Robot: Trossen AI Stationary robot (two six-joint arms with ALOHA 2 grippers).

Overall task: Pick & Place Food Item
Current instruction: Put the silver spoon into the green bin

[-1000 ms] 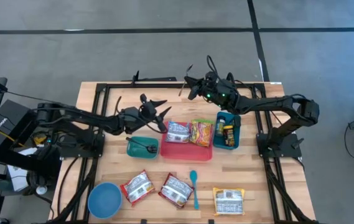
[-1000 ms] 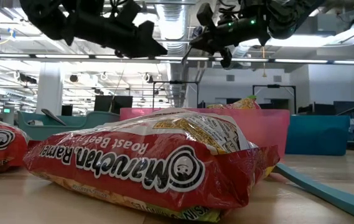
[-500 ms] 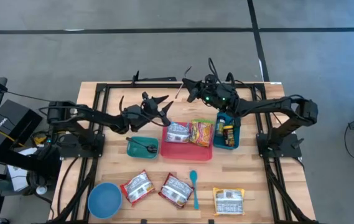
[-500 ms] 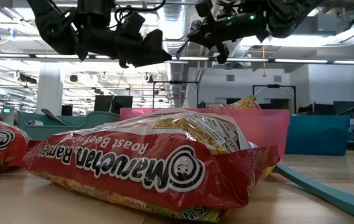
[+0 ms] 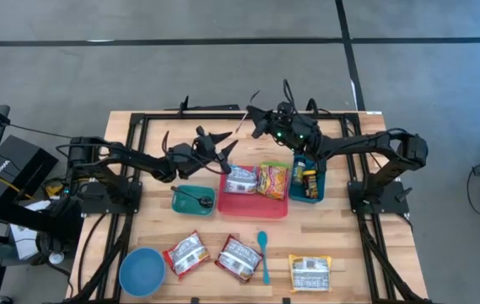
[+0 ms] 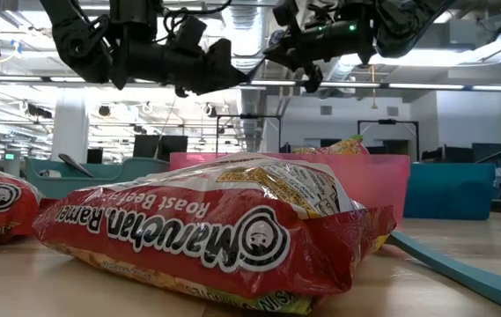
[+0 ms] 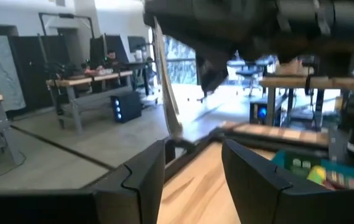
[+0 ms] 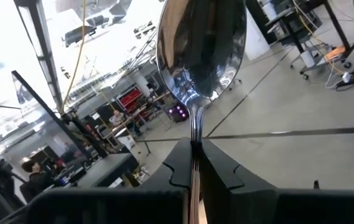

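My right gripper (image 5: 258, 116) is high above the table's far edge, shut on a metal spoon (image 5: 243, 124), whose shiny bowl (image 8: 203, 43) sticks out beside the fingertips. My left gripper (image 5: 225, 145) is open and empty, in the air just left of the spoon and above the far-left corner of the pink tray (image 5: 252, 205). The left wrist view shows the spoon (image 7: 167, 93) ahead of my open fingers (image 7: 192, 155). Two ramen packets (image 5: 241, 178) (image 5: 273, 179) lie in the tray. My right gripper pinches the spoon's thin handle (image 8: 195, 127) between its two fingers, close below the bowl. The spoon lies across the fingertips, with its bowl toward the table's far side. It is lifted clear of everything.
A teal bin (image 5: 308, 177) with small bottles stands right of the tray, a small green container (image 5: 193, 198) left of it. Near the front lie a blue bowl (image 5: 141, 272), two ramen packets (image 5: 186, 253) (image 5: 240, 257), a teal spoon (image 5: 263, 253) and another packet (image 5: 310, 273).
My left gripper has gone toward the table's far right, closer to the spoon, staying open. My right gripper has stayed about where it was with the spoon.
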